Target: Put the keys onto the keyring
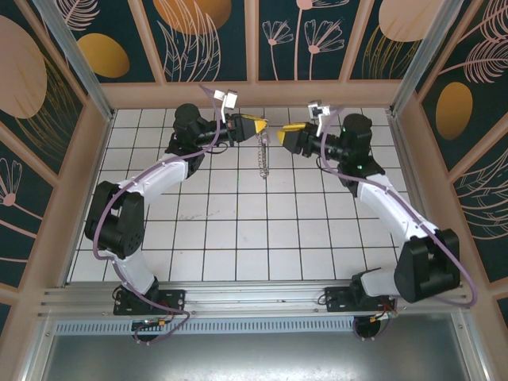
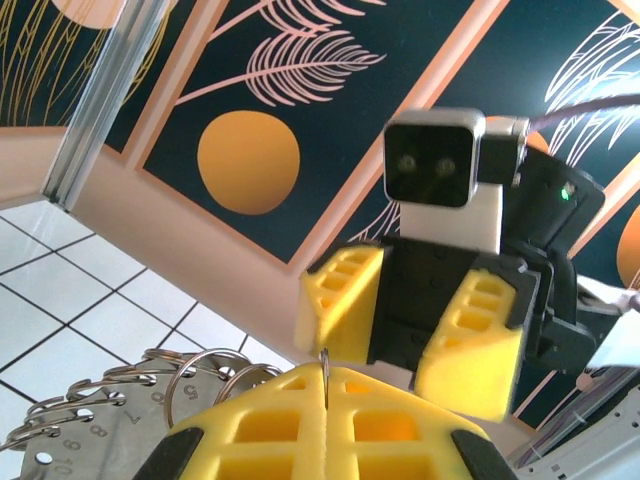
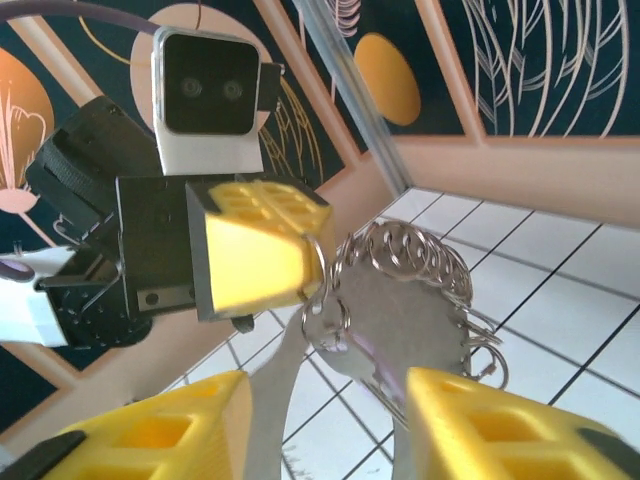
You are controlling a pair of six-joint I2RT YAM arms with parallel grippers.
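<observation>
Above the far middle of the white-tiled counter (image 1: 238,238), the keyring (image 1: 263,159) is held up between the two arms. It is clamped in the left hand (image 1: 258,125), whose yellow fingers are pressed together on a thin wire loop at the top of the bunch. From that grip the keyring is seen in the overhead view as a narrow, chain-like strand, its long axis running straight down from the hand toward the tiles, top end at the fingers and free end pointed at the counter. The lower end is held clear of the tiles.

Seen from the left wrist, the left hand (image 2: 326,385) is closed on the wire, and the keyring (image 2: 100,420) is shown to one side as a grey metal disc stamped with numbers and edged with a row of small split rings. The right hand (image 2: 395,345) is faced directly opposite, its fingers spread apart.

Seen from the right wrist, the right hand (image 3: 325,430) is held with its fingers apart and nothing gripped, just short of the keyring (image 3: 400,310), which is hung from the left hand (image 3: 300,260). A flat pale strip (image 3: 268,410) is hung from the same loop, pointed downward. Which piece is the key cannot be told.
</observation>
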